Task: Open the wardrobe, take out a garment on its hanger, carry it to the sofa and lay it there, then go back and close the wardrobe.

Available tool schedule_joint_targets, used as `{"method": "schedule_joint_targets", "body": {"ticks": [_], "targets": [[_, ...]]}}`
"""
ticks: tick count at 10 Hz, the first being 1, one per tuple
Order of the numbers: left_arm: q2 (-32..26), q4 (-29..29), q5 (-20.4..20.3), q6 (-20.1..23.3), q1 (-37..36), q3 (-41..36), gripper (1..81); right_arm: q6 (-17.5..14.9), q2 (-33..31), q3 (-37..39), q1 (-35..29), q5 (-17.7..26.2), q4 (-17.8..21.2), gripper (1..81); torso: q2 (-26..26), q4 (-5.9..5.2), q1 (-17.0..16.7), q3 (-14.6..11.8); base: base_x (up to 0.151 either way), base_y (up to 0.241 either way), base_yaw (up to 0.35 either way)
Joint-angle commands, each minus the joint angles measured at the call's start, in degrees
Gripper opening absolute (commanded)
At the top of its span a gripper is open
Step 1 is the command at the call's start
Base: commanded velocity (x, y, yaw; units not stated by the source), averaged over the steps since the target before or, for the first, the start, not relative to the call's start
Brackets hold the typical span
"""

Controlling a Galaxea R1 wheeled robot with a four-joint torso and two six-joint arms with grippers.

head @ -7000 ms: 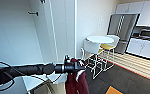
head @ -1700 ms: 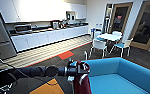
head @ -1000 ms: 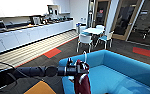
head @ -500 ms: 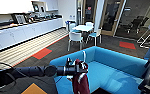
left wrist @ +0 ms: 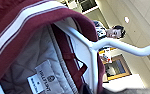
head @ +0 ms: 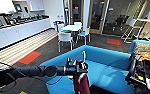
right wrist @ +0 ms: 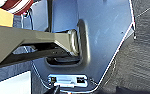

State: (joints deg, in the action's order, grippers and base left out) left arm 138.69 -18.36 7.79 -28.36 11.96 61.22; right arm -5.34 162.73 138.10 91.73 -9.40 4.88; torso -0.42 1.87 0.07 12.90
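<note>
My left arm reaches in from the left of the head view, and my left gripper (head: 76, 68) is shut on the thin white hanger (head: 84, 57). The maroon garment (head: 80, 81) hangs from it, just over the near edge of the bright blue sofa (head: 103, 67). The left wrist view looks up close at the garment's maroon collar with white stripes (left wrist: 21, 27), its grey quilted lining and the hanger's white bar (left wrist: 96, 47). The right wrist view looks at the robot's own grey body panel (right wrist: 103, 37) and dark carpet.
A square white table with chairs (head: 69, 28) stands beyond the sofa. A long white kitchen counter (head: 16, 30) runs along the left. A smaller blue seat with a beige cushion (head: 143, 47) is at the right. A person (left wrist: 114, 32) shows behind me.
The whole view has swung round from the white wardrobe, past the kitchen, to the sofa, which now lies closer in front. The garment stays on its hanger in my left gripper.
</note>
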Motion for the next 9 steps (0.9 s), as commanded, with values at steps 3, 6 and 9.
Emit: {"method": "schedule_joint_targets", "body": {"ticks": [3,6,9], "targets": [[-0.4,0.3,-2.9,0.3,-9.7,-2.1,1.0,-0.2,-0.5,-0.4,-0.5,3.7,-0.7,81.1,0.0,0.00,0.0,0.0,0.000,0.000,-0.303],[-0.4,0.2,-3.0,0.2,-9.3,-1.7,1.0,-0.2,-0.5,-0.6,-0.5,3.7,-1.1,81.1,0.0,0.00,0.0,0.0,0.000,0.000,-0.187],[-0.4,0.5,-3.1,0.4,-8.7,-1.8,1.0,-0.2,-0.5,-0.5,-0.6,3.7,-1.1,81.1,0.0,0.00,0.0,0.0,0.000,0.000,0.000]]}}
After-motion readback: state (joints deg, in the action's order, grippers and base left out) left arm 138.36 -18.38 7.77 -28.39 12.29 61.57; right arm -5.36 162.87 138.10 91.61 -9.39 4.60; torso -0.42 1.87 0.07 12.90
